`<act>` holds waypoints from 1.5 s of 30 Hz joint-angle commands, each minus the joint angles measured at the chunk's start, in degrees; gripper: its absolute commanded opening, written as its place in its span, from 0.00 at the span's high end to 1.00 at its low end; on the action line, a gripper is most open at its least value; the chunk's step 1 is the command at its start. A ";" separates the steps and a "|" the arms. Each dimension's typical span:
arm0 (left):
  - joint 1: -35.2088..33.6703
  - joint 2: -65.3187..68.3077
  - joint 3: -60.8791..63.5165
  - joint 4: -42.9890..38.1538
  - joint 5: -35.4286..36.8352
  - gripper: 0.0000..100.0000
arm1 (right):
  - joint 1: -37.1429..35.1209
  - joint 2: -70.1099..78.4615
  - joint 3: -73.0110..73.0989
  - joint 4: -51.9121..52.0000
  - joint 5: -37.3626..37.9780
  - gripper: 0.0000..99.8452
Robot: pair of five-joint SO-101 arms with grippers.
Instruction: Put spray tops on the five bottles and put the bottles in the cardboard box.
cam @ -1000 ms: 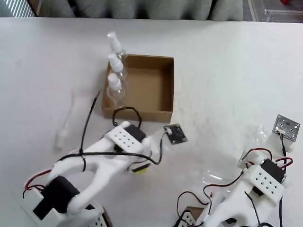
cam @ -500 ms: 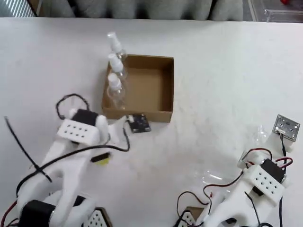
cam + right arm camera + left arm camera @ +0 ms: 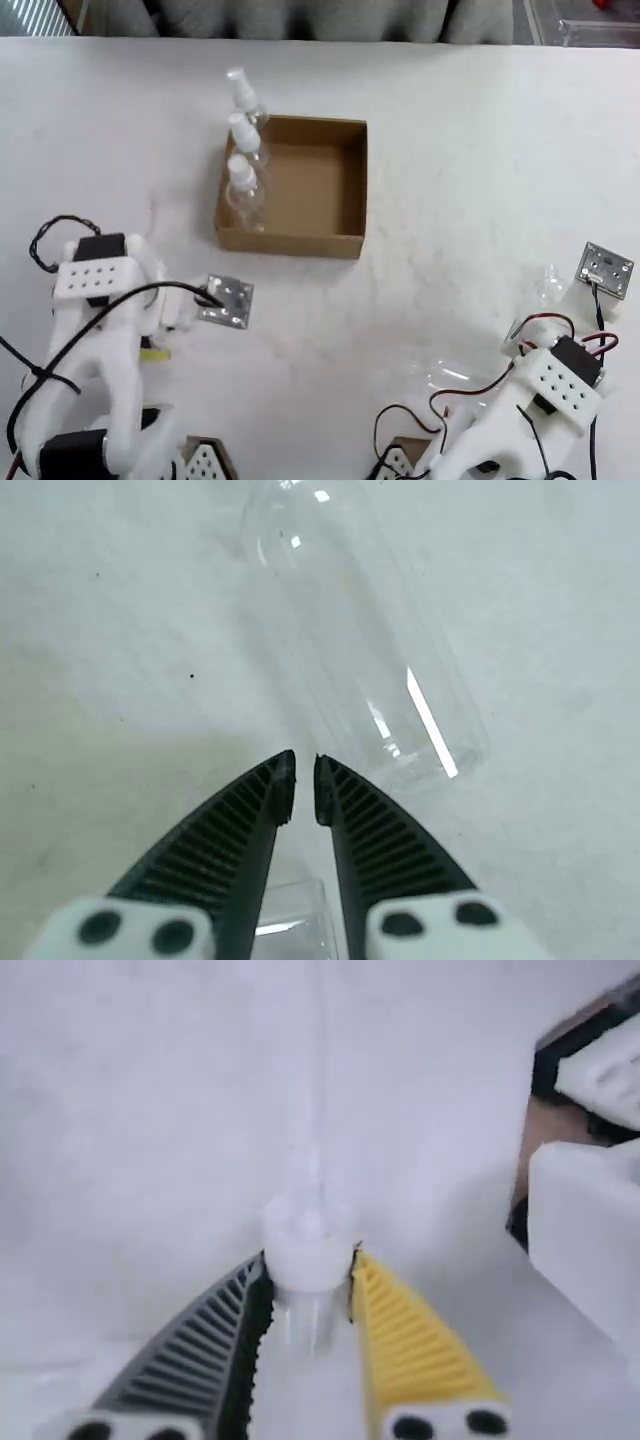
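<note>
**A light spray top held tight, a slippery bottle waiting**

By the near left corner of the tabletop [image 3: 480, 150], the left gripper [image 3: 308, 1275] is clamped on a white spray top [image 3: 306, 1245]. The gray finger and the yellow finger squeeze its round collar from both sides. The top looks light and hard, so the collar is a good place to hold it. Its thin tube [image 3: 319, 1080] sticks out ahead and looks bendy. It could bend or catch on a rim if pushed in crooked.

By the near right corner, the right gripper [image 3: 303, 775] is pinched almost together with nothing in it. Just past its tips a clear bottle [image 3: 365, 650] lies on its side. It looks light, smooth and thin – it may roll away or dent. I would grab it across the middle of its body, and gently. A second clear thing [image 3: 290, 910] lies under the gripper, but I cannot tell what it is.

Farther off, near the middle of the tabletop, sits the open cardboard box [image 3: 290, 243]. Three bottles [image 3: 243, 195] with spray tops on stand in a row along its left wall. They are tall and look tippy – an arm coming in from that side could knock them over.
</note>
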 commanded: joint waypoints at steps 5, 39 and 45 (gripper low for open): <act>-1.10 -2.07 -3.34 -10.55 10.37 0.72 | 0.66 -1.27 -0.53 0.22 0.62 0.98; -5.49 -34.15 8.26 -1.49 67.16 0.93 | 0.40 -1.27 -0.53 0.22 0.62 0.98; -5.49 -34.95 11.87 -4.57 79.74 0.93 | 0.48 -1.27 -0.53 0.22 0.62 0.98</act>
